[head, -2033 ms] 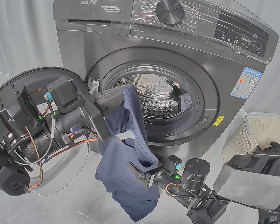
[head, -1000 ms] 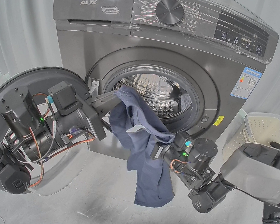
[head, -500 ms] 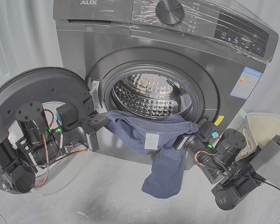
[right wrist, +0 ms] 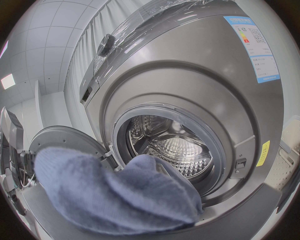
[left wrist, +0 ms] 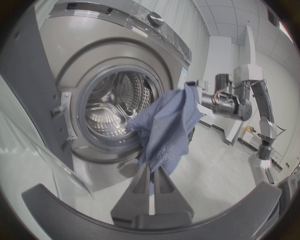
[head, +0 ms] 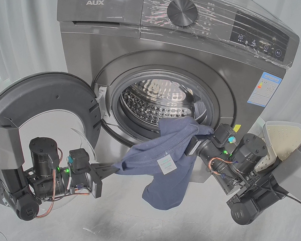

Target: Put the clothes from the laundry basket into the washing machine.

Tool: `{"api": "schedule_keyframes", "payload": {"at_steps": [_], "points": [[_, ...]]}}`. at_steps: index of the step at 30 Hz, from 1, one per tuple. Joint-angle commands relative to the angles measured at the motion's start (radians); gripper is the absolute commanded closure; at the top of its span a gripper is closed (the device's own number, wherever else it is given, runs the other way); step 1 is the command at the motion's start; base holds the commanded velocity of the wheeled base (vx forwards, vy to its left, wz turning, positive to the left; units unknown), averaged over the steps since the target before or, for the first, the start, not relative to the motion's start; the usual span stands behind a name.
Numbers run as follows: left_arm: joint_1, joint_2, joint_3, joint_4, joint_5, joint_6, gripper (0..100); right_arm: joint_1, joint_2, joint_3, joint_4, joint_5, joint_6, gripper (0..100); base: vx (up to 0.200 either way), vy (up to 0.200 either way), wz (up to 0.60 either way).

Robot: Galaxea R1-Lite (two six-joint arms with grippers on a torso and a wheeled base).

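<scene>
Now the left end effector [left wrist: 152,167] pinches the blue shirt [head: 144,155]. The right end effector [head: 191,145] grips it too. A white tag [head: 166,164] dangles below, and the washing machine [head: 94,49] is just behind.

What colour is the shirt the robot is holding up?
The shirt is dark blue, with a small white tag. It shows best in the head view.

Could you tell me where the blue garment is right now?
In the head view, the blue garment hangs centrally before the washing machine's open drum, held between the left gripper and the right gripper.
</scene>
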Motion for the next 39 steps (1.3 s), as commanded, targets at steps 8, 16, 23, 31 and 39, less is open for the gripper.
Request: {"api": "schedule_keyframes", "payload": {"at_steps": [8, 16, 23, 31, 39], "points": [[-0.009, 0.106, 0.061, -0.002, -0.021, 0.033, 100, 0.02, -0.007, -0.033, -0.001, 0.0, 0.0, 100, 0.0, 0.0, 0.0], [-0.009, 0.096, 0.056, -0.002, -0.024, 0.033, 100, 0.028, -0.006, -0.034, 0.001, 0.0, 0.0, 100, 0.0, 0.0, 0.0], [-0.026, 0.093, 0.084, -0.002, -0.047, 0.031, 0, -0.004, -0.001, -0.048, -0.001, 0.005, -0.003, 100, 0.0, 0.0, 0.0], [-0.055, 0.007, 0.113, 0.0, -0.081, 0.036, 0, 0.011, 0.01, -0.048, -0.001, 0.003, -0.001, 100, 0.0, 0.0, 0.0], [-0.176, -0.14, 0.053, 0.003, -0.09, -0.015, 0, 0.034, 0.01, -0.043, 0.004, 0.002, -0.006, 100, 0.0, 0.0, 0.0]]}}
